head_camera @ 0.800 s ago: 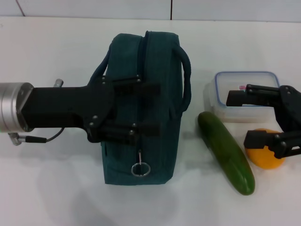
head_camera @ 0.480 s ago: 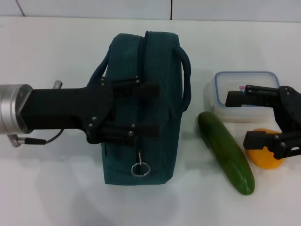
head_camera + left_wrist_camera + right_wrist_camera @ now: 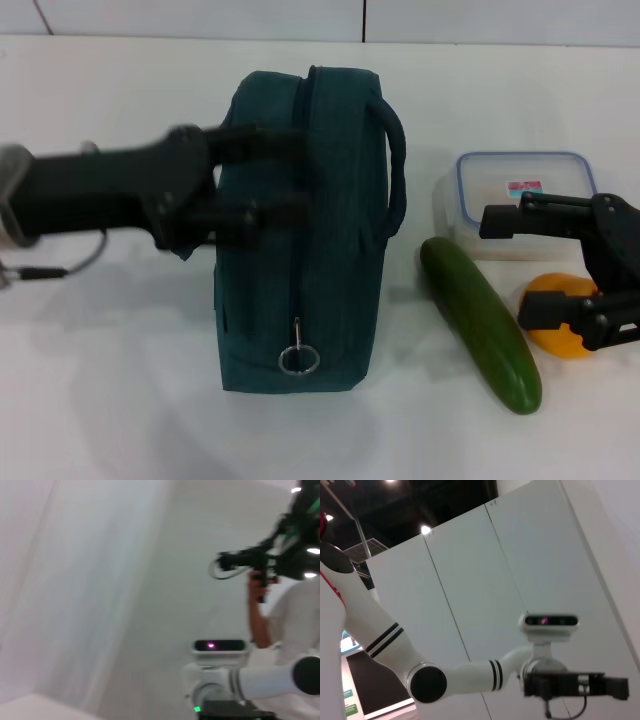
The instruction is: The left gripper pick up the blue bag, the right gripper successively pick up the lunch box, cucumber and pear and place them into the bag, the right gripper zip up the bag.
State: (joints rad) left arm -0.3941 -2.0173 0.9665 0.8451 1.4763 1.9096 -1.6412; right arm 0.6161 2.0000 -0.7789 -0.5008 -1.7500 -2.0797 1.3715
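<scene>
Blue bag (image 3: 305, 240), one boxy fabric piece, sits mid-table, left gripper (image 3: 268, 172) spread wide over its left handle. One lunch box (image 3: 525, 200), cucumber (image 3: 480, 322), pear (image 3: 557, 318) lie right, under wide-spread right gripper (image 3: 505, 265).

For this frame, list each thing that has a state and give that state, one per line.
blue bag: zipped shut, resting on the table, not lifted.
left claw: open, over the bag's upper part, holding nothing.
right claw: open, empty, above the lunch box and pear.
lunch box: lid on, on the table.
cucumber: lying on the table, untouched.
pear: on the table, not gripped.
</scene>
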